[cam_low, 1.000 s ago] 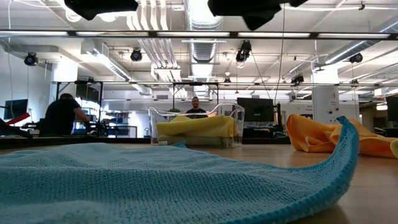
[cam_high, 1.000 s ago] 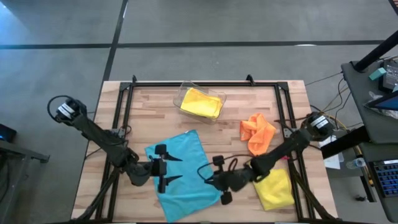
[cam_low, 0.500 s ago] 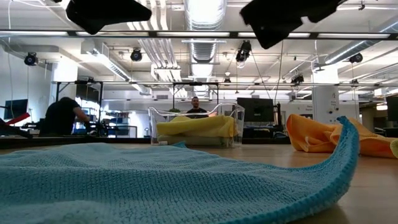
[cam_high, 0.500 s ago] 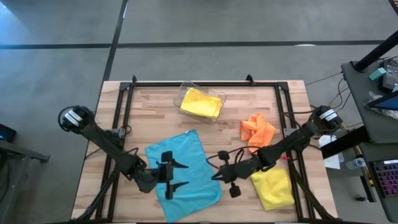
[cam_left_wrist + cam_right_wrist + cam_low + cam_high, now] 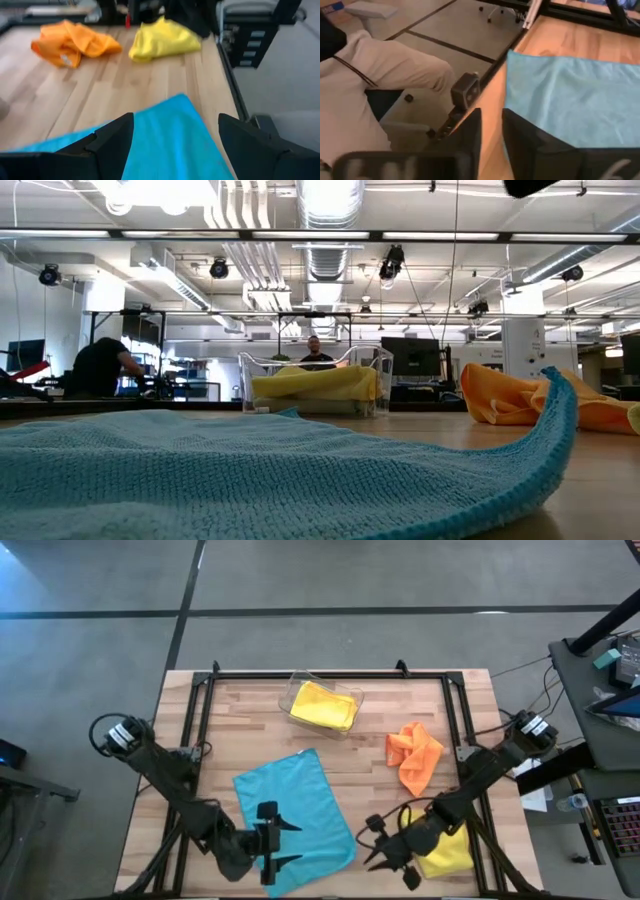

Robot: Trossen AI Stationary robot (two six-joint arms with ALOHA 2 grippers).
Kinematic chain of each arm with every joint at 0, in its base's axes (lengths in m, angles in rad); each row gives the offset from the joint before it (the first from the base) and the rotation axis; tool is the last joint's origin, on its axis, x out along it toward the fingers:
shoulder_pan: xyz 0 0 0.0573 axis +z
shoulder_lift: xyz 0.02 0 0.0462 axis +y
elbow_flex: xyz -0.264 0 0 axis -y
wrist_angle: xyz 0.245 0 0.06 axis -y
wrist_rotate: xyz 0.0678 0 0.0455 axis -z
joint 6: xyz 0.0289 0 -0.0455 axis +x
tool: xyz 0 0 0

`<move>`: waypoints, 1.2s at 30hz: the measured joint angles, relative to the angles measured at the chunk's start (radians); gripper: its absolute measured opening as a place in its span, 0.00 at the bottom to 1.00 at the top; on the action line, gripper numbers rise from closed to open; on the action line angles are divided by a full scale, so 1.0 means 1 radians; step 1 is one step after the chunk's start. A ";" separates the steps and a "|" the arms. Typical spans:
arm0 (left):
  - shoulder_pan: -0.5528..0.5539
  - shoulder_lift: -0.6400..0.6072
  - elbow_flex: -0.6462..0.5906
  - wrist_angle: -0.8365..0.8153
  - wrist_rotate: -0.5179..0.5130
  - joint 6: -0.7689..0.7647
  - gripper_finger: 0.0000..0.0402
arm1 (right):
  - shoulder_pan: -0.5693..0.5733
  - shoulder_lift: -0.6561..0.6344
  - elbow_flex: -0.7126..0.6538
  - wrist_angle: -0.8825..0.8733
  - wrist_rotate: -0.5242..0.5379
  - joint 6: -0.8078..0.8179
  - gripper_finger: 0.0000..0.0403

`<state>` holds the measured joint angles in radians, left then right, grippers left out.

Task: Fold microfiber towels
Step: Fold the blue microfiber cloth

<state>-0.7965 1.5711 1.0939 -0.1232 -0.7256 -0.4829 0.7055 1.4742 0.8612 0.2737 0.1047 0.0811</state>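
From overhead I had the light blue towel (image 5: 294,817) lying spread flat near the front edge of the table (image 5: 240,705), one corner reaching almost to that edge. My left gripper (image 5: 287,843) hung over its front portion with jaws set wide and nothing in them. My right gripper (image 5: 382,852) sat just beside the towel's right edge over bare wood, fingers (image 5: 526,150) parted only a narrow gap, empty. Bare boards ran clear through the middle. The orange towel (image 5: 413,755) lay crumpled to the right, a yellow towel (image 5: 443,845) bunched under my right arm, another yellow towel (image 5: 324,705) in the clear plastic bin (image 5: 296,688) at the back (folded, not heaped). I could read no labels.
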 joint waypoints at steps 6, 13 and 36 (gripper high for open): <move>-0.057 0.048 0.081 -0.191 -0.008 -0.182 0.68 | 0.050 0.000 0.000 -0.016 0.027 0.005 0.39; -0.142 0.147 0.115 -0.201 -0.007 -0.313 0.68 | 0.091 0.000 -0.002 -0.061 0.029 -0.083 0.48; -0.219 0.513 0.496 -0.549 0.167 -0.358 0.68 | 0.055 0.175 -0.005 -0.105 0.166 -0.106 0.47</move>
<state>-1.0151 2.0841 1.5894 -0.6720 -0.5586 -0.8412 0.7605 1.6493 0.8558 0.1684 0.2707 -0.0246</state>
